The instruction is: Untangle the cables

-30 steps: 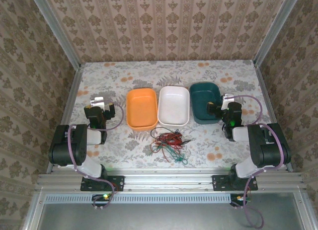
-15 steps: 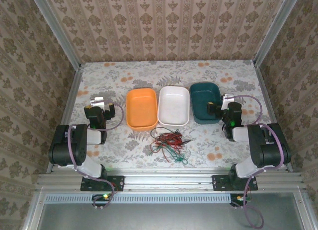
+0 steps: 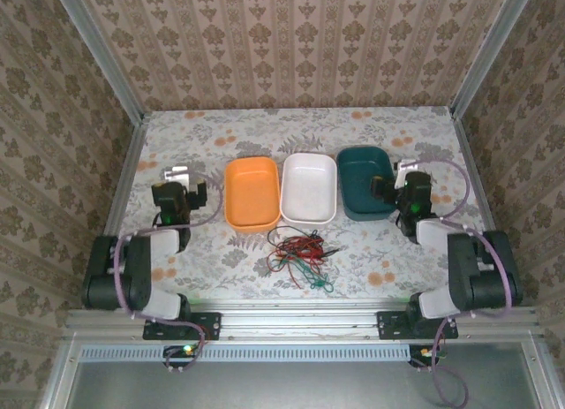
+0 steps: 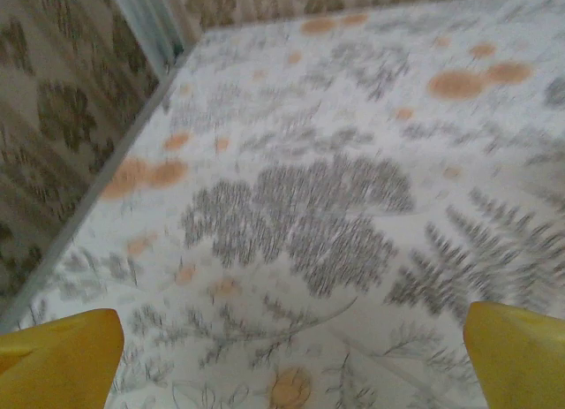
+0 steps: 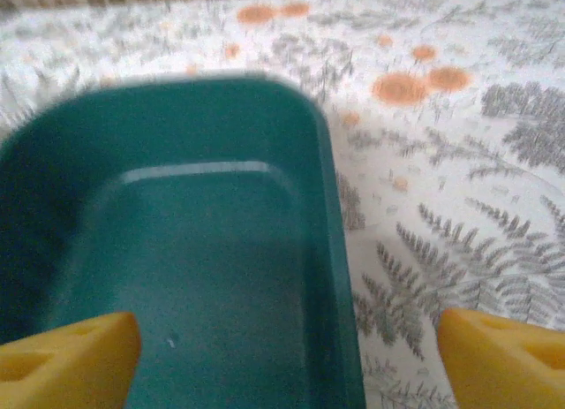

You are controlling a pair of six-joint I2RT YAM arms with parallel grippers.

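The 3 cables (image 3: 300, 254) lie in 1 loose tangle on the flowered surface (image 3: 265, 131). They are near the middle of its near edge, just in front of the white tray (image 3: 309, 190) and the gap between it and the orange tray (image 3: 252, 193). The red cable (image 3: 294, 243) forms the far part of the heap. The green cable (image 3: 309, 275) trails out toward the near right, and the black cable (image 3: 328, 249) pokes out to the right. A dark green tray (image 3: 364, 181) stands right of the white one, so the 3 trays sit side by side in a row.

The left jaws are released and spread wide, grasping nothing. They sit well left of the orange tray, and in the left wrist view their yellow fingertips (image 4: 57, 360) frame bare surface.

The right jaws are also released and grasp nothing. They sit at the right rim of the dark green tray. In the right wrist view their yellow fingertips (image 5: 66, 356) straddle that tray's right wall. Both sets of jaws are well apart from the cables.
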